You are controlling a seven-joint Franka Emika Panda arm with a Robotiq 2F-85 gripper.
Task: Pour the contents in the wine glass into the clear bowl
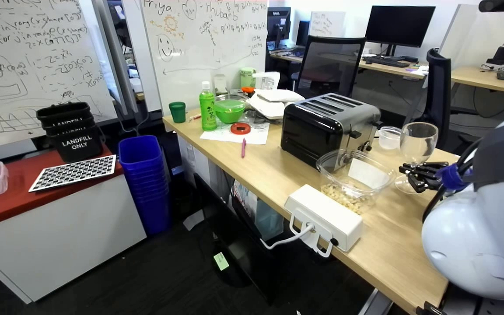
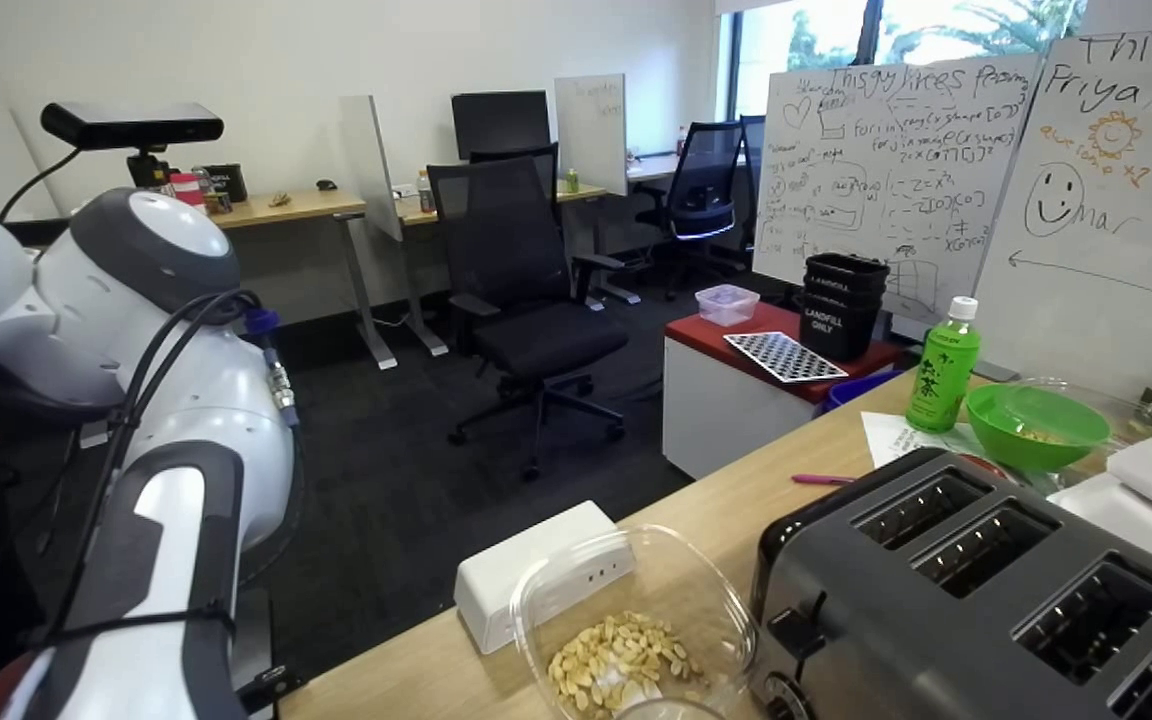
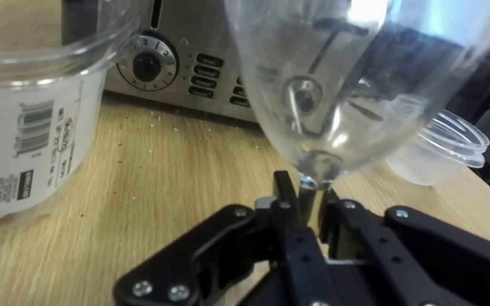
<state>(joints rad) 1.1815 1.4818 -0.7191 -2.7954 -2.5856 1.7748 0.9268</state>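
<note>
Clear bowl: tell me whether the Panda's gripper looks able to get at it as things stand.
For pouring, probably yes: the clear bowl is uncovered and nothing visible stands between it and the wine glass. For grasping, likely no: the gripper is shut on that glass.

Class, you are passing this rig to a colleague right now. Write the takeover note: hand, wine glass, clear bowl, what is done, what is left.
Hand: shut on the stem of the wine glass.
Wine glass: upright beside the clear bowl; its foot seems to rest on the table.
Clear bowl: close to the toaster, with pale pieces inside.
Done: glass gripped; it looks empty, so the pour may be finished, though these pictures alone cannot confirm it.
Left: check the cup; if empty, probably just open the hand and back away.
</note>
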